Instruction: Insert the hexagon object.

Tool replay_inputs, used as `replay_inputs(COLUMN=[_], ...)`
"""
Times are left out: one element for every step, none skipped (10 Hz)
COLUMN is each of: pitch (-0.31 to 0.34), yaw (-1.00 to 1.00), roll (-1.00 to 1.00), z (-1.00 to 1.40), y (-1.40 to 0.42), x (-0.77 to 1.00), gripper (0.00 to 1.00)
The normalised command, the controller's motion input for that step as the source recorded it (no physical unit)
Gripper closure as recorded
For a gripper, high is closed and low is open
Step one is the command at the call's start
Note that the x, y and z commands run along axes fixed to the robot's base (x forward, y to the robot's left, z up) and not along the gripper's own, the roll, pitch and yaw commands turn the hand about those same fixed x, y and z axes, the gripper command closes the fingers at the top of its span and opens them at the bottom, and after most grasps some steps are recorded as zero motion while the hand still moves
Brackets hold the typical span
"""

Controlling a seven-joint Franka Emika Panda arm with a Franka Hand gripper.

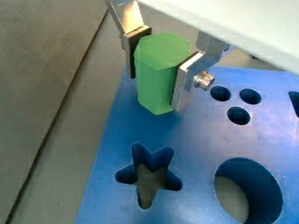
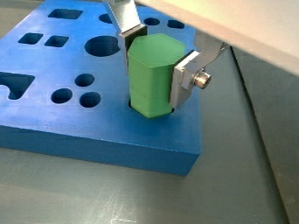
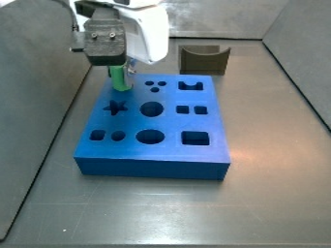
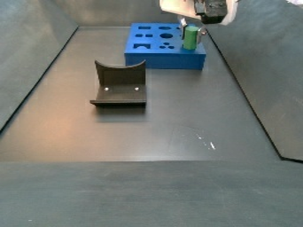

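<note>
The Panda's gripper (image 2: pixel 156 59) stood over a corner of the blue block (image 2: pixel 70 122), its silver fingers (image 2: pixel 184 77) pinching the hexagon object (image 2: pixel 152 77) on two opposite sides and holding the bright green peg upright. In both wrist views the peg's lower end appeared to have entered a hole near the block's edge, close to the star-shaped hole (image 1: pixel 149 172) and a trio of small round holes (image 1: pixel 243 104); most of its length remained above the blue surface. How deep the tip sat could not be read from any view, since the peg's own body hid the hole's rim. In a side view the peg (image 3: pixel 118 77) showed as a short green strip beneath the gripper (image 3: pixel 116 66), at the block's (image 3: pixel 155 155) far left corner. The dark olive holder (image 4: pixel 119 86) rested well apart on the grey floor, playing no part. By the look of it, the peg was aligned and the insertion begun but not finished: the push down to full depth, and the release, were left to do.
</note>
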Motion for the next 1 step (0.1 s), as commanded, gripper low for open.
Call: replay_inputs(pitch=[0.000], yaw=[0.00], roll=[0.00], z=[0.00], y=[0.00], x=[0.00], gripper=[1.00])
